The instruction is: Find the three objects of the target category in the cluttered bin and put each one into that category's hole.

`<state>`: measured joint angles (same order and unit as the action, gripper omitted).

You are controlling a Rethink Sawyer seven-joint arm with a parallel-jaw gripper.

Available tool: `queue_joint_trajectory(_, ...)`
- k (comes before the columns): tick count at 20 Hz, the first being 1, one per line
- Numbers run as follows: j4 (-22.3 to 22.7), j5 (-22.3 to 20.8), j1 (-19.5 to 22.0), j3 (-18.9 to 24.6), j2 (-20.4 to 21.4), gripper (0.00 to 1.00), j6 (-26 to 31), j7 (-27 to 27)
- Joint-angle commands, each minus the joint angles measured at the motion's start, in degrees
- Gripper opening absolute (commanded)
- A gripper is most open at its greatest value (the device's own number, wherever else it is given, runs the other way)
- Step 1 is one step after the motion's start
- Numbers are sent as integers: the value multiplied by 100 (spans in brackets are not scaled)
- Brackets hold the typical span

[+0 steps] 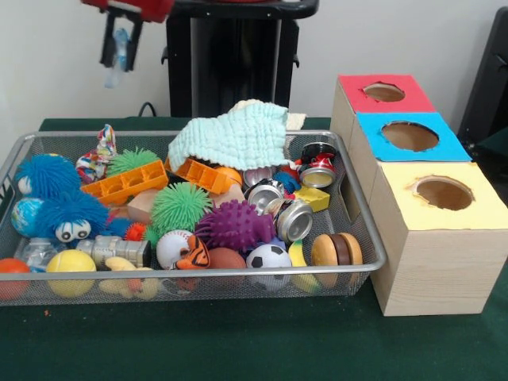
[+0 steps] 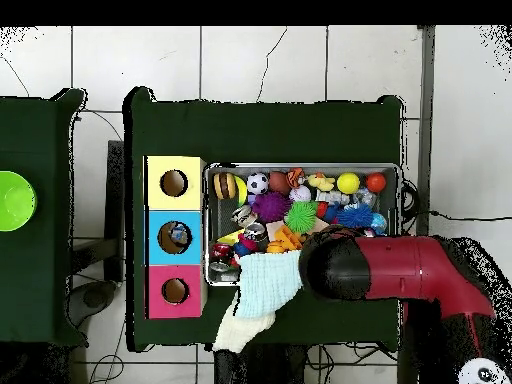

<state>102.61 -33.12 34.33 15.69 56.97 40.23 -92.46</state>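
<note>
I am observing the gripper [image 1: 119, 48] hanging high above the bin's [image 1: 373, 238] far left corner, its fingers closing on a small clear plastic bottle [image 1: 117, 57] that is dangling between them. I am noting crushed cans [image 1: 295, 220] lying toward the bin's right end, beside a purple spiky ball [image 1: 236, 225]. A pale green cloth [image 1: 234, 136] is draping over the far rim. The three-hole box [image 1: 432, 230] is sitting against the bin's right side.

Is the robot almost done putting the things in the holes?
Not yet. Something already lies in the blue hole. The gripper hangs above the bin holding a small clear, bottle-like thing. That still has to go in, and a similar bottle remains in the bin.
</note>
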Motion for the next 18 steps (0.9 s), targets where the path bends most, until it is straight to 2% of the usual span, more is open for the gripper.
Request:
queue_joint_trajectory(1,1096,899,-467,253,-156,0,-718,-1295)
queue_joint_trajectory(5,1075,1229,-952,-86,-237,0,-941,-1779)
queue_joint_trajectory(9,1033,1602,-1465,-431,-492,0,-1275,-2214)
queue_joint_trajectory(18,521,2109,-2872,-1260,-972,0,-1392,-3043)
